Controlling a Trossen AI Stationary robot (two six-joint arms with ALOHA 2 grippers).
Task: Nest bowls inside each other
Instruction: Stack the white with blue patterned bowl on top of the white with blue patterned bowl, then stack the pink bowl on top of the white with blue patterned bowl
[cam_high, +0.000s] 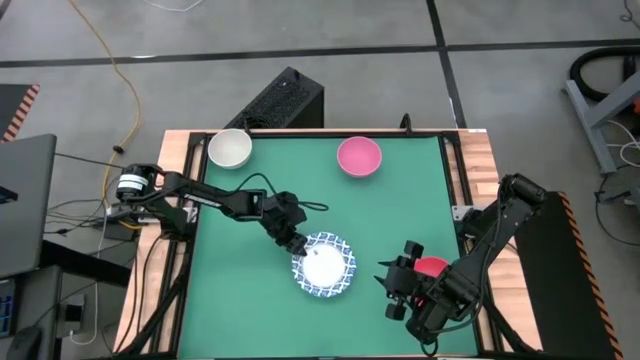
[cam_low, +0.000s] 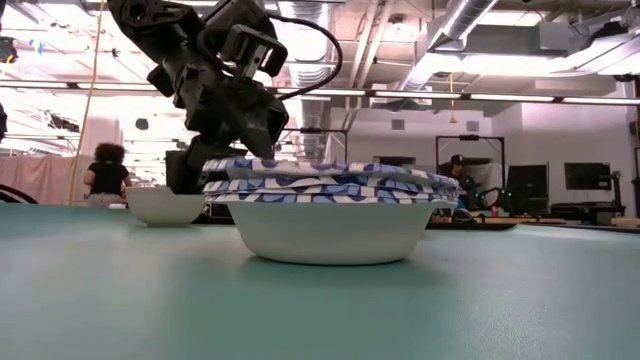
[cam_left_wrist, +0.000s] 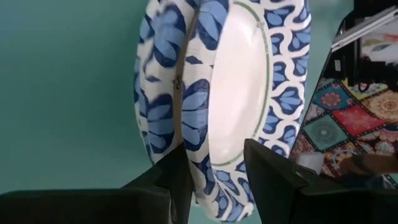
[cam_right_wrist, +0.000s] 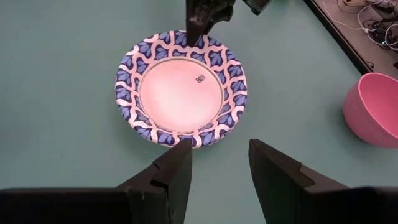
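A stack of white bowls with blue patterned rims sits on the green mat, its rims slightly askew. My left gripper is open at the stack's far-left rim. One finger is over the top bowl's inside and the other is outside the rim. My right gripper hangs open above the mat, to the right of the stack. A red bowl shows partly under the right arm. A pink bowl and a cream bowl stand near the far edge. My left gripper has the top bowl's rim between its two fingers, slanting down from the table's far left. I cannot tell whether either finger touches the rim. The stack rests on the mat.
A black box stands just beyond the table's far edge. Wooden borders frame the mat on the left and right. Bare mat lies between the stack and the two far bowls. A person is in the room behind the table.
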